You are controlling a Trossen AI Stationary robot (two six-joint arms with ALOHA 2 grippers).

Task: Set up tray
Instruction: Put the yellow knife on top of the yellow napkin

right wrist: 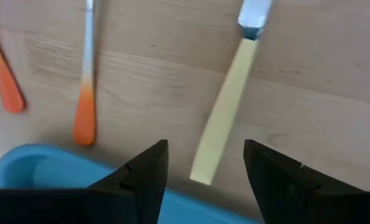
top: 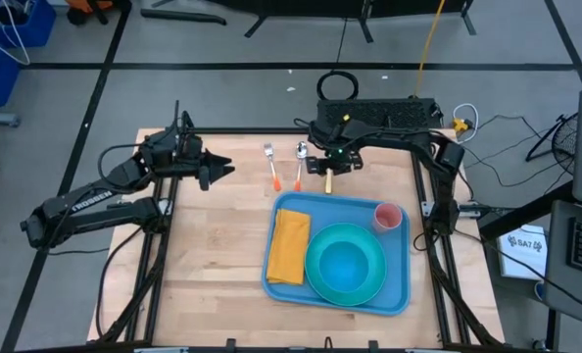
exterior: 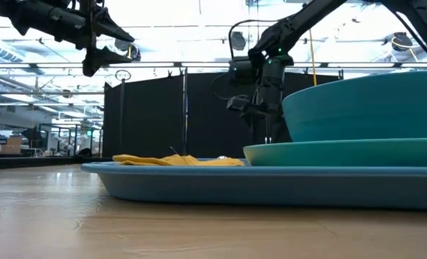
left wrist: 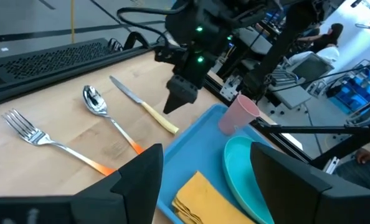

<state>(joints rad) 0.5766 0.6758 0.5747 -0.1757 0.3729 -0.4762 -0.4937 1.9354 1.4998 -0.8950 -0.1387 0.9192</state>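
Note:
The blue tray (top: 401,267) lies on the wooden table and carries a folded yellow napkin (top: 289,245), a teal bowl on a teal plate (top: 345,263) and a pink cup (top: 388,216). Just beyond its far rim a fork (top: 269,165), a spoon (top: 300,162) and a knife with a pale yellow handle (right wrist: 225,118) lie flat on the wood. My right gripper (right wrist: 205,152) is open and points down over the knife handle's free end, one finger on each side, touching nothing. My left gripper (left wrist: 213,180) is open and held in the air left of the fork (left wrist: 29,134).
The fork and spoon (left wrist: 101,106) have orange handle ends and lie side by side left of the knife (left wrist: 160,118). A black perforated panel (top: 379,113) and cables run along the table's far edge. Bare wood lies left of and nearer than the tray (exterior: 271,188).

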